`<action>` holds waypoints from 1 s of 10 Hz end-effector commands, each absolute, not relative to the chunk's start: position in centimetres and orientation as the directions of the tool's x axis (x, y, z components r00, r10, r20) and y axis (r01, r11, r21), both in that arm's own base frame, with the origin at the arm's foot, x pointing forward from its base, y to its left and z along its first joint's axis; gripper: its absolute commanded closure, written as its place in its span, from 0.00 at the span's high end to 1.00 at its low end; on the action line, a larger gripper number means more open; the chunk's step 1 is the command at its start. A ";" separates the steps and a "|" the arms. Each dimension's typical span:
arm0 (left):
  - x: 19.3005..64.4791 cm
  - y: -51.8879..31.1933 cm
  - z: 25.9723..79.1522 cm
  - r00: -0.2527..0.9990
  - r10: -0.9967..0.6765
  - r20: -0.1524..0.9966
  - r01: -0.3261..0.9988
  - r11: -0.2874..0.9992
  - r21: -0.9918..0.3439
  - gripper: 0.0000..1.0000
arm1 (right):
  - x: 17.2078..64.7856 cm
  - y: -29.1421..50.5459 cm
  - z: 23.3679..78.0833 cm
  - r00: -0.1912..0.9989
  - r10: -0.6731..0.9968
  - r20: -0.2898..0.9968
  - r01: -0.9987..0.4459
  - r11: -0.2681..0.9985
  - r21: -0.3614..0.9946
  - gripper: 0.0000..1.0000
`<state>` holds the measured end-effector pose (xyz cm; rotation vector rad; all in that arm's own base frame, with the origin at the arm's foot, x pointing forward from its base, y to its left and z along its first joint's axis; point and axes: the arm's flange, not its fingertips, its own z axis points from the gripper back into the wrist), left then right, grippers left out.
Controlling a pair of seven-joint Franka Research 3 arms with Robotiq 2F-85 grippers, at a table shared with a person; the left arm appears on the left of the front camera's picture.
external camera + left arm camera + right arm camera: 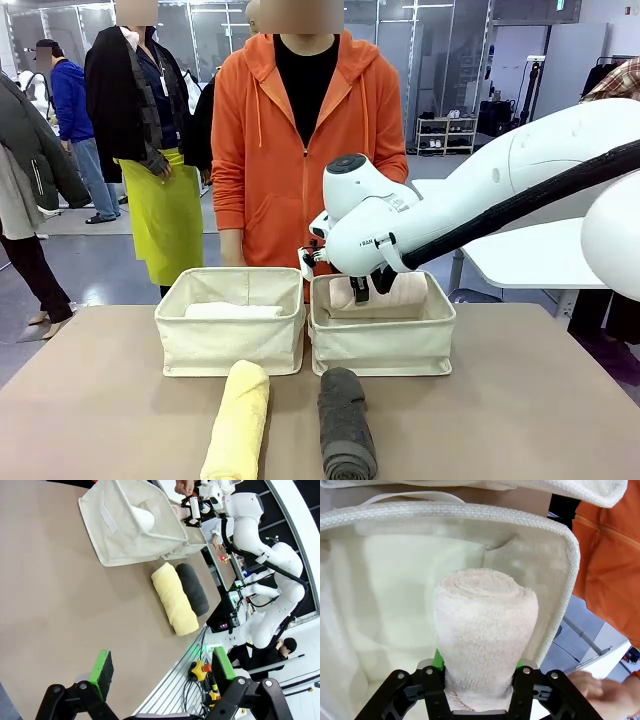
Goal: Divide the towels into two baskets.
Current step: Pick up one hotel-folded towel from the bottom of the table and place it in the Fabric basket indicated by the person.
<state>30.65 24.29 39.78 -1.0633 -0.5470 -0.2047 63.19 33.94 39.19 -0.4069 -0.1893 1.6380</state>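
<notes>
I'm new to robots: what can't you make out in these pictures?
Right wrist view: the pink towel hides most of the pads of the right end effector, so its grip is unclear.
Front view: the wall of the left basket hides most of the white towel.
Front view: the bottom edge cuts off the near end of the yellow towel.

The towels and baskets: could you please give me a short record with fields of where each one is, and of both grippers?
left basket: holds the white towel
right basket: holds the pink towel
yellow towel: on the table, in front of the left basket
dark grey towel: on the table beside the yellow towel, in front of the right basket
right gripper: inside the right basket, jaws either side of the pink towel; grip unclear
left gripper: open, empty, above the table
person: orange hoodie, standing behind the baskets
</notes>
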 end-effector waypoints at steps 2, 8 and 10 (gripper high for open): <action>30.2 24.3 40.1 0.844 0.101 0.526 0.422 0.479 -0.770 1.00 | 63.4 33.6 40.3 -0.061 0.988 -0.139 -0.924 -0.109 -0.367 1.00; 30.2 24.3 40.1 0.844 0.101 0.526 0.422 0.479 -0.770 1.00 | 63.5 33.8 40.3 -0.054 0.989 -0.140 -0.921 -0.103 -0.375 1.00; 30.2 24.3 40.1 0.844 0.101 0.526 0.422 0.479 -0.770 1.00 | 63.5 33.8 40.3 -0.054 0.989 -0.140 -0.921 -0.103 -0.375 1.00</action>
